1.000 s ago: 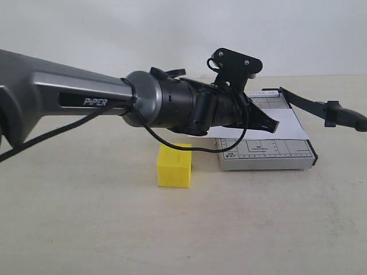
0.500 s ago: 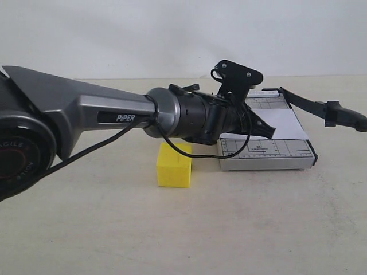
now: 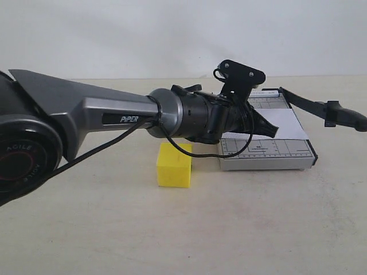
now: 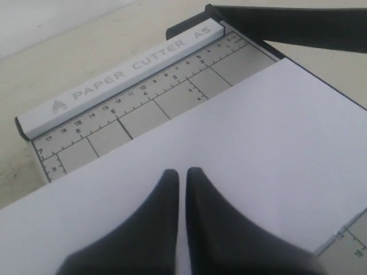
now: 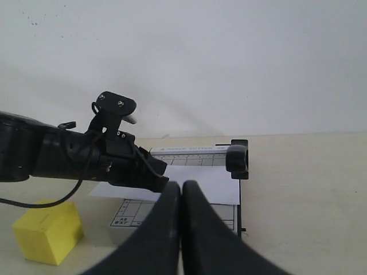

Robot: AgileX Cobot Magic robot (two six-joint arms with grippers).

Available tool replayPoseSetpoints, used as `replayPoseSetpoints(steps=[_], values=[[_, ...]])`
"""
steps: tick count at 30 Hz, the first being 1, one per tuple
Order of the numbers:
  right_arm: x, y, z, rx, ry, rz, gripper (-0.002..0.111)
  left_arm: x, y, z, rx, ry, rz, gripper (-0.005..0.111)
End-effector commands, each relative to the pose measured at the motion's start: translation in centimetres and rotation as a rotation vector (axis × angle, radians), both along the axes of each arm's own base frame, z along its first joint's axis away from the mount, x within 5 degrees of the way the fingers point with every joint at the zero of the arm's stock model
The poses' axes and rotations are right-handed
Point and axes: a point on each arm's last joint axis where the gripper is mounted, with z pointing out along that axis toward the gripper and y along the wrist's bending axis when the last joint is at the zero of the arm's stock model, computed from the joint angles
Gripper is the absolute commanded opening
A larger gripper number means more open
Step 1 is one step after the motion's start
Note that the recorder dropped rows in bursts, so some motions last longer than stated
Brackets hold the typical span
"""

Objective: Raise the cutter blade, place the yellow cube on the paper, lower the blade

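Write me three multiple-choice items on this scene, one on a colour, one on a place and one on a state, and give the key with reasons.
1. The paper on the cutter base is:
A. white
B. green
C. black

2. The yellow cube sits:
A. on the paper
B. on the table beside the cutter base
C. between a gripper's fingers

3. The left gripper is:
A. wide open
B. shut on the yellow cube
C. shut, holding nothing

Key:
1 A: the sheet shows plain white against the grey gridded base.
2 B: the exterior view shows the yellow cube resting on the table, apart from the base and off the paper.
3 C: the left wrist view shows the fingertips nearly together over the paper, with nothing between them.
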Motion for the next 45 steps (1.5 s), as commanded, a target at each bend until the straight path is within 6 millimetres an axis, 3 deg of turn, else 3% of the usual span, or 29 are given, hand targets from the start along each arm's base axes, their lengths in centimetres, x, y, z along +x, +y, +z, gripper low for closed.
replayPoseSetpoints(steps=[1, 6, 16, 28, 32, 39, 45], values=[[-0.1, 0.0, 0.0, -0.001, -0.003, 0.004, 0.000, -0.1, -0.3, -0.4, 0.005, 0.002, -0.008, 0.004], [-0.1, 0.0, 0.0, -0.001, -0.003, 0.004, 0.000, -0.1, -0.3, -0.9, 0.011, 0.010, -0.011, 0.004], [-0.1, 0.0, 0.0, -0.001, -0.001, 0.004, 0.000, -0.1, -1.0, -4.2, 0.018, 0.053, -0.054, 0.004], [-0.1, 0.0, 0.0, 0.004, 0.005, 0.007, 0.000, -0.5, -3.8, -4.4, -0.041, 0.032, -0.103, 0.004], [-0.1, 0.0, 0.0, 0.004, 0.005, 0.007, 0.000, -0.3, -4.0, -3.9, -0.053, 0.021, -0.103, 0.004], [-0.1, 0.0, 0.0, 0.004, 0.005, 0.007, 0.000, 0.1, -4.0, 1.3, -0.170, -0.016, -0.029, 0.004], [-0.1, 0.0, 0.0, 0.001, -0.002, 0.004, 0.000, 0.1, -3.3, 2.9, -0.256, -0.025, 0.084, 0.004]])
